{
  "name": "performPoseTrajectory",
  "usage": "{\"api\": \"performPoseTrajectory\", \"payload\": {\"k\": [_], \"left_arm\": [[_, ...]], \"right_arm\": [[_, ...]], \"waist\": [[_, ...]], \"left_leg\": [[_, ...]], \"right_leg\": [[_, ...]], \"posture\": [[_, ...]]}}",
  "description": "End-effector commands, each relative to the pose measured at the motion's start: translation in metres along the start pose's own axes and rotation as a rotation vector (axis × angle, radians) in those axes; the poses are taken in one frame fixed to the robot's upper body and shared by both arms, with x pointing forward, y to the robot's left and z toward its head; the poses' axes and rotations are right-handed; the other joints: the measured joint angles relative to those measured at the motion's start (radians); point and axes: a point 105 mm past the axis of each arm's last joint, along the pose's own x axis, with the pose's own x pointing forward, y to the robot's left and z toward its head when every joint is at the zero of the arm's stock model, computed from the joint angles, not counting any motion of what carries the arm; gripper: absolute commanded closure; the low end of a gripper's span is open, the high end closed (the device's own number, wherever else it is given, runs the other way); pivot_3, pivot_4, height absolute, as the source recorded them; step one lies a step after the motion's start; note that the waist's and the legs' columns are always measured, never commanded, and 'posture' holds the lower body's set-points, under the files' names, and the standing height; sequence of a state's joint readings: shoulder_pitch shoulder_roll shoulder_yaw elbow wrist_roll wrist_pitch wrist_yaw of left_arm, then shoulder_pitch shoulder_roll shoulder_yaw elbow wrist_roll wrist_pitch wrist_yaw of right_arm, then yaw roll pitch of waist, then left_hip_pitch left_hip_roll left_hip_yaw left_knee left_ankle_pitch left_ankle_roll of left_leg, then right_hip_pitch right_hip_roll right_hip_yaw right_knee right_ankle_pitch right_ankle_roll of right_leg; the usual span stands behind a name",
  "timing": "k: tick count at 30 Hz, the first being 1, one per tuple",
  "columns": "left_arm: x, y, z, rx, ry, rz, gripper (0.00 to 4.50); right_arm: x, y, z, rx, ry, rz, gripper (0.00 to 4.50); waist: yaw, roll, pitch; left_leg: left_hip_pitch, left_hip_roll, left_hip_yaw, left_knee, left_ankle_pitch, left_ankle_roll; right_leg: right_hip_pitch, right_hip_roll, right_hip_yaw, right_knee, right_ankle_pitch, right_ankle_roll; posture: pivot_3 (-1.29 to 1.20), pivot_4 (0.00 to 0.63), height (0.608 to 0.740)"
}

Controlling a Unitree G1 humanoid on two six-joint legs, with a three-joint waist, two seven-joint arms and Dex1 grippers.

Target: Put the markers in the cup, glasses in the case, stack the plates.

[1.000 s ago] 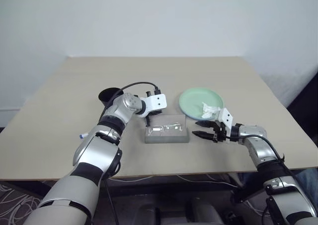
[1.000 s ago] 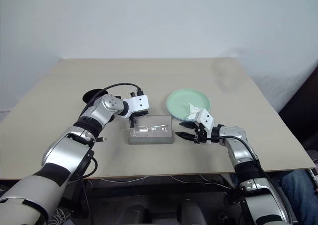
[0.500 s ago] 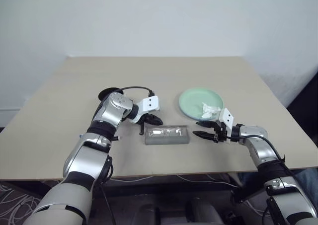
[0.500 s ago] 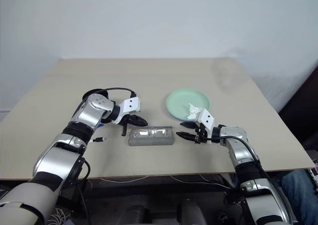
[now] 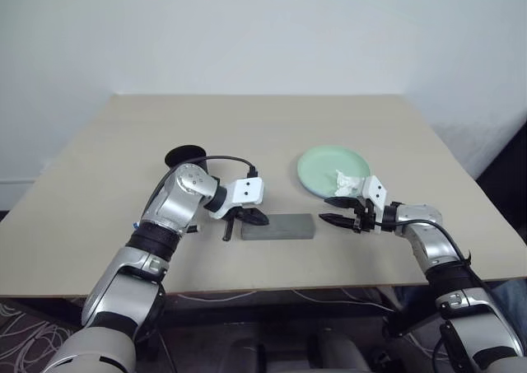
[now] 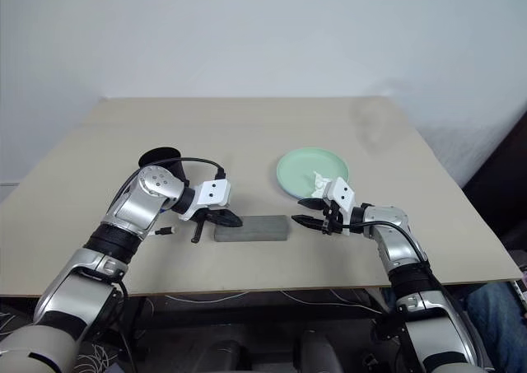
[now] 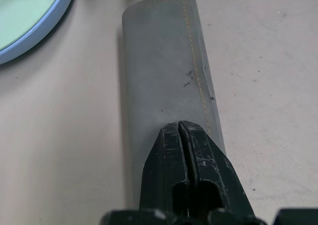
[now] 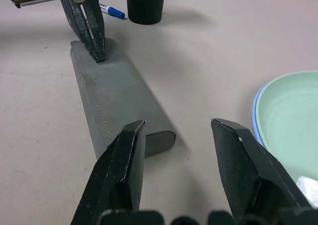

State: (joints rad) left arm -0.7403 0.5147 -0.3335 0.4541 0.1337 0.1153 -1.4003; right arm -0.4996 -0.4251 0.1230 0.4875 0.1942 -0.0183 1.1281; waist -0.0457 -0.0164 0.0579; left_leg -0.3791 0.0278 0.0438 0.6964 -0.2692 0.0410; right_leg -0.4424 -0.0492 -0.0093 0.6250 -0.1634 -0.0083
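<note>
Near the tan wooden table's (image 5: pixel 247 126) front edge: flat grey rectangular case (image 5: pixel 277 226), closed. Just behind to the right, stacked mint-green and light-blue round plastic plates (image 5: pixel 321 169). Left gripper (image 5: pixel 257 218) clenched at one case end, right gripper (image 5: pixel 333 211) spread, empty, beyond the other.
</note>
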Motion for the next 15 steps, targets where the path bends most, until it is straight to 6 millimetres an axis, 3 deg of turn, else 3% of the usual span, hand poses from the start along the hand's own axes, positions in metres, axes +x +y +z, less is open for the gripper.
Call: {"api": "performPoseTrajectory", "payload": {"k": [1,9,13,15], "left_arm": [[-0.017,0.007,0.018,0.003,-0.083,0.071,4.46],[-0.062,-0.008,0.011,0.013,-0.058,0.089,4.46],[-0.086,-0.027,-0.006,-0.016,0.017,0.053,4.46],[-0.095,-0.035,-0.014,-0.062,0.038,0.037,4.08]], "right_arm": [[-0.002,-0.006,0.015,-0.047,-0.039,-0.010,2.21],[0.000,-0.005,0.015,-0.047,-0.037,0.006,2.21],[0.002,-0.006,0.016,-0.046,-0.036,0.009,2.21],[0.003,-0.006,0.015,-0.045,-0.036,0.012,2.21]], "waist": [[0.000,0.000,0.000],[-0.005,0.000,0.000],[-0.005,0.000,0.000],[-0.005,0.000,0.000]], "left_leg": [[0.000,0.000,0.000,0.000,0.000,0.000],[0.000,0.001,0.000,-0.001,0.000,0.000],[0.000,0.001,0.000,-0.001,0.000,0.000],[0.000,0.001,0.000,-0.001,0.000,0.000]], "right_leg": [[0.000,0.000,0.000,0.000,0.000,0.000],[-0.001,0.000,0.000,0.001,0.000,0.000],[-0.001,0.000,0.000,0.000,0.000,0.000],[-0.001,0.000,0.001,0.000,0.000,-0.001]], "posture": [[0.00,0.000,0.721],[0.00,0.000,0.721],[0.00,0.000,0.721],[0.00,0.000,0.721]]}}
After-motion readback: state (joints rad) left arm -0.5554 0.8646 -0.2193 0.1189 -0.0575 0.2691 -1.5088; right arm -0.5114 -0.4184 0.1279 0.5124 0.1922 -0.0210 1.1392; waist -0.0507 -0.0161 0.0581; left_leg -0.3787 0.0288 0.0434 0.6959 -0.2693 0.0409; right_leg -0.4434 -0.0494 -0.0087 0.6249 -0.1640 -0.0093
